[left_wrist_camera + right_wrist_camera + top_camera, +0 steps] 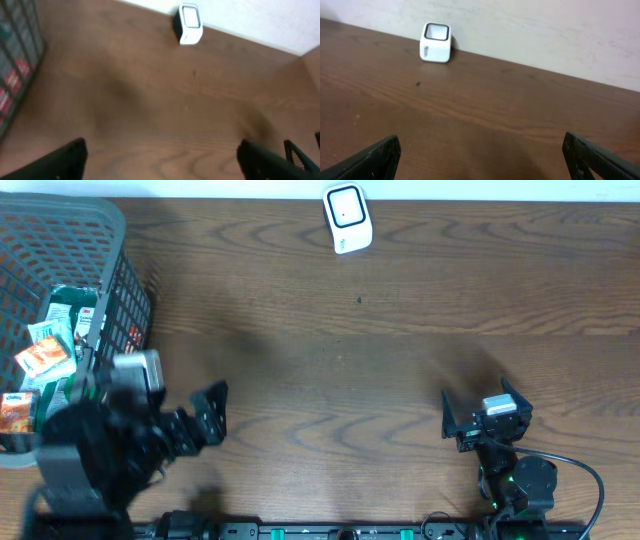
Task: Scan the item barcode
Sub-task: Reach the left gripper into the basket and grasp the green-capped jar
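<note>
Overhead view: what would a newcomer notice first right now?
The grey basket at the far left of the table, stuffed with colourful packets, stands out most. Next comes the small white scanner, alone at the back edge. The left gripper and right gripper sit open and empty near the front edge.

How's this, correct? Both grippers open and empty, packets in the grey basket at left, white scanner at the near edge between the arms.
No: overhead shows the white scanner at the far edge of the table. Left gripper and right gripper open and empty, packets in the grey basket at left: correct.
</note>
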`<act>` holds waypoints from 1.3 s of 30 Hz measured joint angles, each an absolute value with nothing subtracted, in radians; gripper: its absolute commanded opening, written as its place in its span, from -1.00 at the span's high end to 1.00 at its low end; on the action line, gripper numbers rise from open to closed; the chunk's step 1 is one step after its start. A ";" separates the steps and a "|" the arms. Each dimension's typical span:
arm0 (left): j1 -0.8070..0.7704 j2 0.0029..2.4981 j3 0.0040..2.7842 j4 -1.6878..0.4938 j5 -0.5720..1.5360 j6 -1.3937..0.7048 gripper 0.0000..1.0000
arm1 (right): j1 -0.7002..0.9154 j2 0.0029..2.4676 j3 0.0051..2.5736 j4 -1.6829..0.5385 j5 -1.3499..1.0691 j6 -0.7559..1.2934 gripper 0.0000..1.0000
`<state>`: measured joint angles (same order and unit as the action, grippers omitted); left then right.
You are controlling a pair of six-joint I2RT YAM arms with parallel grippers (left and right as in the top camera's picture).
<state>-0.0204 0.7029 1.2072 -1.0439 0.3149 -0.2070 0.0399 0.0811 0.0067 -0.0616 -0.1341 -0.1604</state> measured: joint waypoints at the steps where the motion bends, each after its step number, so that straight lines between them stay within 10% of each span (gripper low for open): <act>1: -0.020 0.758 1.279 -1.095 0.316 -0.195 -0.97 | 0.040 0.082 0.007 -0.059 -0.134 -0.160 -0.99; 10: -0.021 1.323 1.933 -1.404 0.265 -0.089 -0.97 | 0.040 0.083 0.007 -0.060 -0.134 -0.158 -0.99; 39: 0.648 1.642 1.838 -1.303 -0.010 -0.304 -0.96 | 0.040 0.083 0.007 -0.060 -0.134 -0.158 -0.99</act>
<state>0.6479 1.6421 1.8378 -1.3029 -0.0101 -0.3038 0.0399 0.0830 0.0067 -0.0601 -0.1341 -0.1577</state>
